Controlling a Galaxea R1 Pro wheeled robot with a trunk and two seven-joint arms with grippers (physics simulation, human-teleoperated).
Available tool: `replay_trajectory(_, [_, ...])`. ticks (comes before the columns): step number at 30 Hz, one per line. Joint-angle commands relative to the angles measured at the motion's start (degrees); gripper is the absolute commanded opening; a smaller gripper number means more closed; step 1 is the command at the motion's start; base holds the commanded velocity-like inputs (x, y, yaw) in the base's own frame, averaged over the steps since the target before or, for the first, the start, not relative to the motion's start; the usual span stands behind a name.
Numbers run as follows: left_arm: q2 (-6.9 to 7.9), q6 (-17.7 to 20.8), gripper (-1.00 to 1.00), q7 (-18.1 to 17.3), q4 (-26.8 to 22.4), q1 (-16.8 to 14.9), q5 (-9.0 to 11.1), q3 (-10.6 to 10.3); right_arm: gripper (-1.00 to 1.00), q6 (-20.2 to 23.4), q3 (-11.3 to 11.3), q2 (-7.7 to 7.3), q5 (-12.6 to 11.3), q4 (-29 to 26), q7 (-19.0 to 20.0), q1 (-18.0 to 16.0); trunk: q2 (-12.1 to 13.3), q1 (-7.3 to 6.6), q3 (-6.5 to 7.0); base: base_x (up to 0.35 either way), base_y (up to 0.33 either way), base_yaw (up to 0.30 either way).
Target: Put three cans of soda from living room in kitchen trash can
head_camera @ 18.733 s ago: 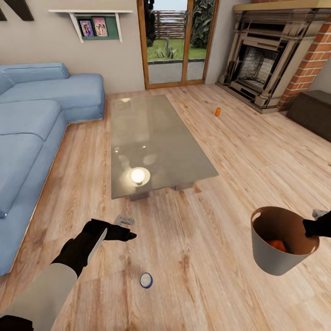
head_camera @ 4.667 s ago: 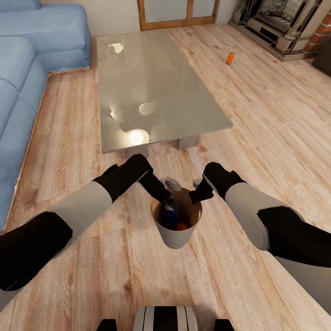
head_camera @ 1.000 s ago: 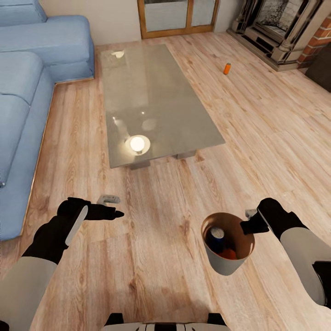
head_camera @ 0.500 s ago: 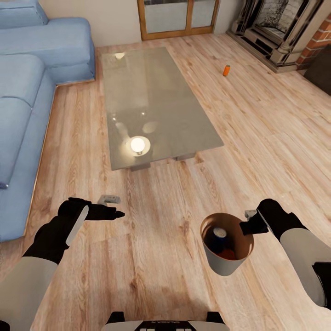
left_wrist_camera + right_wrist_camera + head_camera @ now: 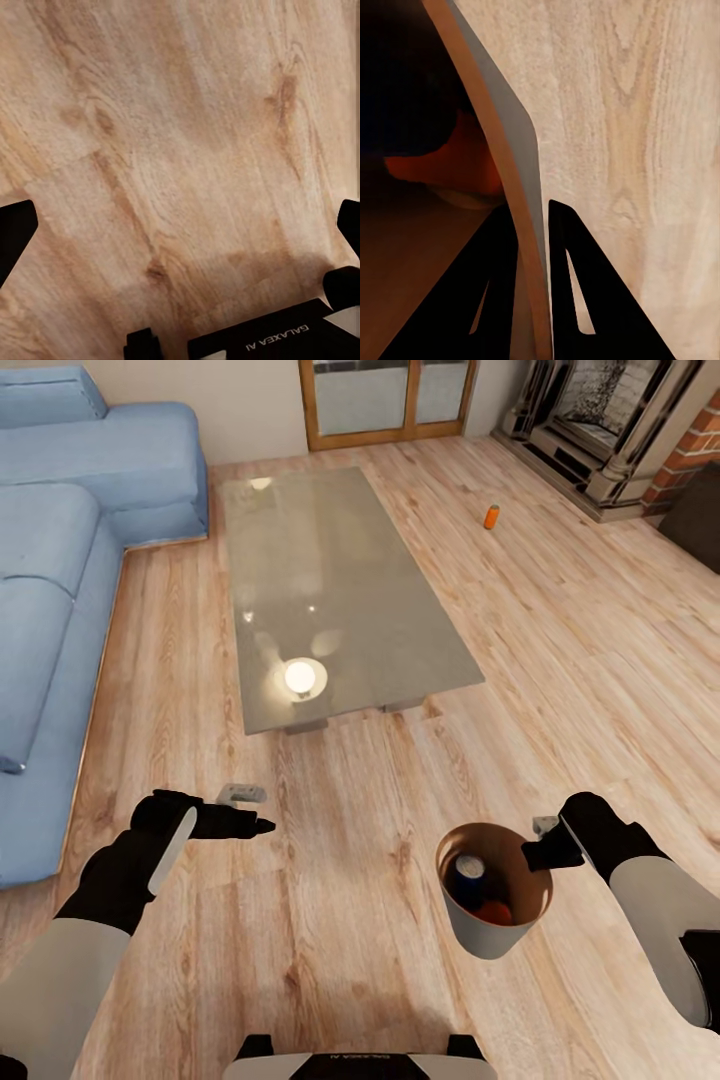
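Note:
My right gripper [image 5: 540,842] is shut on the rim of the trash can [image 5: 478,938], a pale grey bin with an orange-brown inside, held above the wood floor at the lower right. Inside it sit a dark blue soda can [image 5: 467,870] and an orange-red can [image 5: 494,911]. In the right wrist view both fingers pinch the bin's wall [image 5: 526,225], with the orange-red can [image 5: 450,161] showing inside. A third orange-red can [image 5: 491,517] stands on the floor far off, near the fireplace. My left gripper [image 5: 250,812] hovers open over bare floor at the lower left.
A glass coffee table [image 5: 330,590] with a lamp's reflection stands ahead in the middle. The blue corner sofa [image 5: 70,560] runs along the left. The fireplace [image 5: 620,430] and a dark chest [image 5: 700,525] stand at the far right, wood-framed glass doors [image 5: 385,400] at the back.
The head view has shifted slightly, so the room sits a little lower in the picture. Both arms and the trash can hold their places.

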Motion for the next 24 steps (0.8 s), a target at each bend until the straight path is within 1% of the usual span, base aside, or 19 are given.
replay_trajectory(1, [-0.03,0.00,1.00,0.00,0.00,0.00,-0.01,0.00,-1.00,0.25,-0.05,0.01,-0.69,0.01,0.19,0.00,0.42,-0.23,0.19,0.000,0.000,0.000])
replay_trajectory(6, [-0.08,0.00,1.00,0.00,0.00,0.00,-0.01,0.00,-1.00,-1.27,-0.50,-0.10,-0.70,0.05,0.24,0.00,2.42,-1.32,1.08,0.000,0.000,0.000])
replay_trajectory(8, [-0.11,0.00,1.00,0.00,0.00,0.00,-0.07,-0.01,-1.00,-1.86,-1.47,-0.27,-0.70,0.07,0.53,0.00,3.22,-1.76,1.44,0.000,0.000,0.000])
replay_trajectory(19, [-0.16,0.00,1.00,0.00,0.04,0.00,-0.13,-0.12,-1.00,-4.15,-1.38,-0.34,-0.61,0.15,0.63,0.18,7.64,-4.18,3.42,0.000,0.000,0.000])
replay_trajectory(24, [-0.16,0.00,1.00,-0.06,-0.47,0.00,0.43,-0.19,-1.00,-4.38,-1.40,-0.16,-0.68,0.17,0.61,0.40,7.64,-4.18,3.42,0.000,0.000,0.000])
